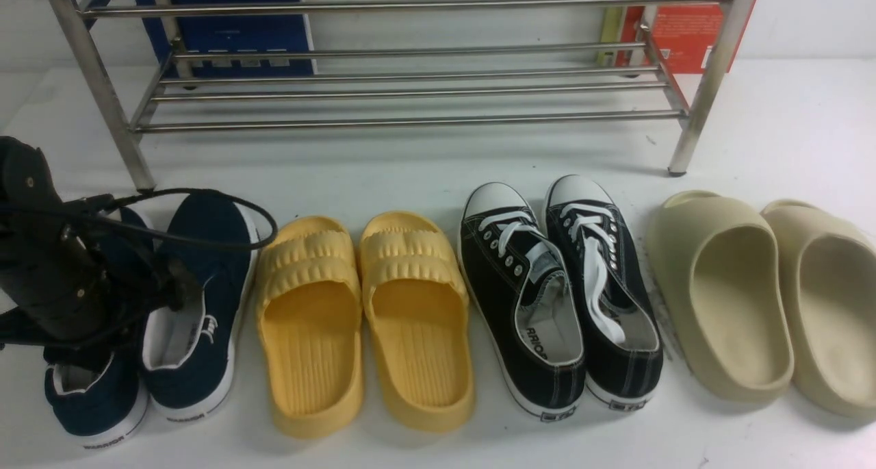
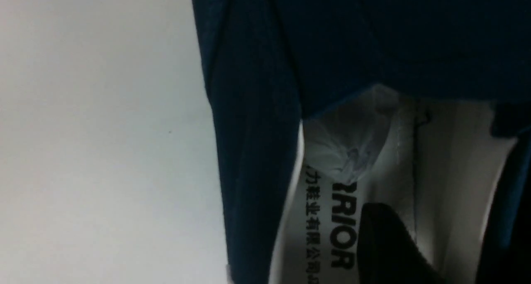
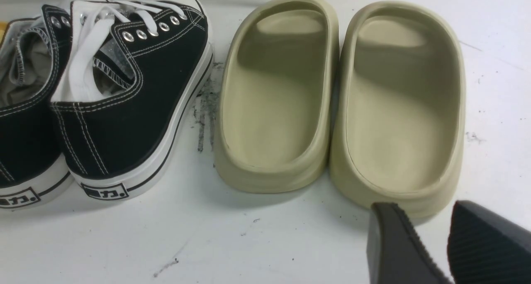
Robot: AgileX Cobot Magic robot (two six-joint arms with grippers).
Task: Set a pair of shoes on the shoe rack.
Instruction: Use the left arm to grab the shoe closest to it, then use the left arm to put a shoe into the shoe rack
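The pair of navy slip-ons [image 1: 198,284] sits at the left end of a row of shoes on the white worktop [image 1: 410,171], in front of the steel shoe rack [image 1: 404,120] and not on it. The left claw [image 1: 85,349] reaches down into the leftmost navy shoe [image 1: 96,407]. The left wrist view shows one finger [image 2: 386,246] on its white insole, and the shoe's side wall seems to stand between the fingers, but whether it is pinched I cannot tell. The right claw [image 3: 423,222] hangs released and empty near the heel end of the beige slides [image 3: 274,101], which lie beside the black lace-up sneakers [image 3: 124,101]
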